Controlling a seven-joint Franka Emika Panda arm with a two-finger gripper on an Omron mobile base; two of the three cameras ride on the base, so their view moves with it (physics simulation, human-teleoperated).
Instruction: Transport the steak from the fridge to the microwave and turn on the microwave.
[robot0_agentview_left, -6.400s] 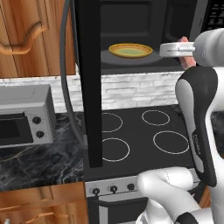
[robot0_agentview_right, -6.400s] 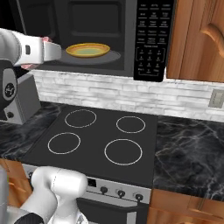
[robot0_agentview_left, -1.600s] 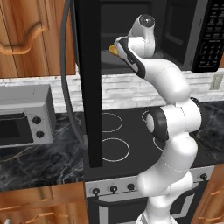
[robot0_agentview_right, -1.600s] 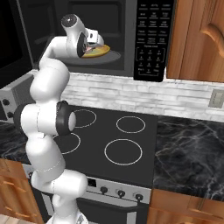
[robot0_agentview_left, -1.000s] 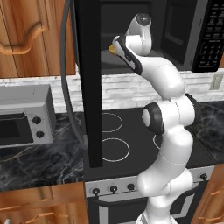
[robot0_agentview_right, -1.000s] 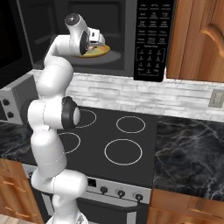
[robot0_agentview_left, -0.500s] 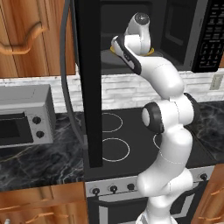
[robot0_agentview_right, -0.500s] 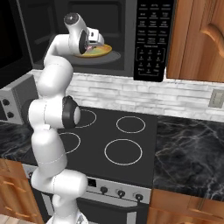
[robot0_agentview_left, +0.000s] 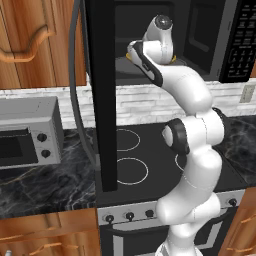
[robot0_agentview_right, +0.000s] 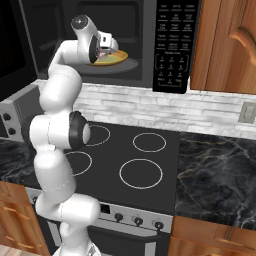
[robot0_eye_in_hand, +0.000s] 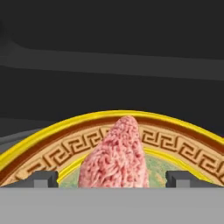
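Observation:
The steak (robot0_eye_in_hand: 116, 153), a pinkish-red slab, lies on a plate with a yellow rim and a key pattern (robot0_eye_in_hand: 175, 142). My gripper (robot0_eye_in_hand: 111, 181) straddles it, and a gap shows between the meat and each fingertip (robot0_eye_in_hand: 41, 178), so the jaws stand open and hold nothing. In the right base view the gripper (robot0_agentview_right: 106, 49) is inside the black microwave (robot0_agentview_right: 172, 45), just over the plate (robot0_agentview_right: 116, 59). The microwave door (robot0_agentview_left: 102, 95) hangs open and is seen edge-on. The fridge is out of view.
A black stove with ring burners (robot0_agentview_right: 141, 172) lies below the microwave. A silver toaster oven with two knobs (robot0_agentview_left: 25, 135) stands on the dark marble counter (robot0_agentview_right: 220, 165) at the left. Wooden cabinets (robot0_agentview_right: 225, 40) flank the microwave.
Since the oldest frames my arm has swung up and reached into the microwave. Over the last second it has hardly moved.

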